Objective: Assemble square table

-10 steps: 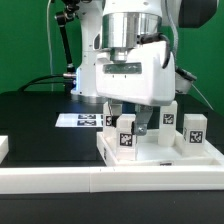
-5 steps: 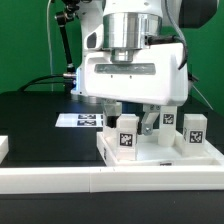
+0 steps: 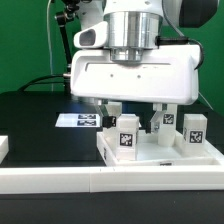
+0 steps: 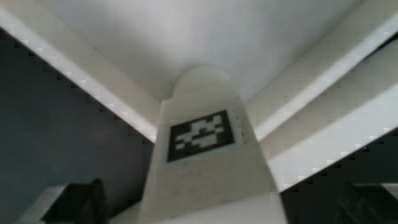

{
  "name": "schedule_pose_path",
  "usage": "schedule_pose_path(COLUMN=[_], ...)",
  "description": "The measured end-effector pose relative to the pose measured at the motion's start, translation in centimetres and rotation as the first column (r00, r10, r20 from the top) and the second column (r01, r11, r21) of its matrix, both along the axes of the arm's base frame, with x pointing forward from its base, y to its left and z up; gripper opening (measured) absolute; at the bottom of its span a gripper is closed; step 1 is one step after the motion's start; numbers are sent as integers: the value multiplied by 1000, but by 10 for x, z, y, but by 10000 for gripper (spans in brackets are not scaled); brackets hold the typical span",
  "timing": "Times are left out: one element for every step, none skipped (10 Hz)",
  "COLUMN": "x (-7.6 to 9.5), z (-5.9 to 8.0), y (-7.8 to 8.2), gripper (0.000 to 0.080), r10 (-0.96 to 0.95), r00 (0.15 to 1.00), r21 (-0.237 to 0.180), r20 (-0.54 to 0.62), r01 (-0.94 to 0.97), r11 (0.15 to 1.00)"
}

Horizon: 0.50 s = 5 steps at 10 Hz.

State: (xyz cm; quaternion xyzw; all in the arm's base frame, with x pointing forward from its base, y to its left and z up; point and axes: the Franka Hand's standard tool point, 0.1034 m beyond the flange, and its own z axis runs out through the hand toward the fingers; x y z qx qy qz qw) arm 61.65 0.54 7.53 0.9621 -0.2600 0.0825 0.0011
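The white square tabletop (image 3: 158, 157) lies at the exterior view's right, with several white tagged legs standing on it: one in front (image 3: 126, 136), one at the right (image 3: 194, 130) and one behind (image 3: 167, 119). My gripper (image 3: 136, 112) hangs just above them, open, with its fingers (image 3: 113, 108) spread wide. In the wrist view a leg (image 4: 205, 135) with its tag facing the camera rises between the two dark fingertips (image 4: 80, 202) of the gripper (image 4: 222, 205). The jaws stand apart from its sides. The tabletop rim (image 4: 311, 60) runs behind it.
The marker board (image 3: 80, 120) lies on the black table behind the tabletop, at the exterior view's left. A long white border rail (image 3: 100, 182) runs along the front edge. A small white block (image 3: 3, 148) sits at the far left. A green backdrop stands behind.
The hand has turned about its vertical axis, so its broad face now faces the exterior camera. The fingers stay spread, and the legs and tabletop have not moved.
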Motion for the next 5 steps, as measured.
schedule_pose_path(x=[0, 0, 0, 0, 0], z=[0, 0, 0, 0, 0], y=[0, 0, -1, -1, -2], gripper=[649, 649, 649, 649, 649], r10=[45, 97, 152, 203, 265], r00=[999, 995, 988, 979, 964], r21=[-7, -18, -32, -43, -57], r20=[-2, -6, -12, -18, -27], r01=[-45, -97, -152, -203, -266], r11=[999, 995, 988, 978, 962])
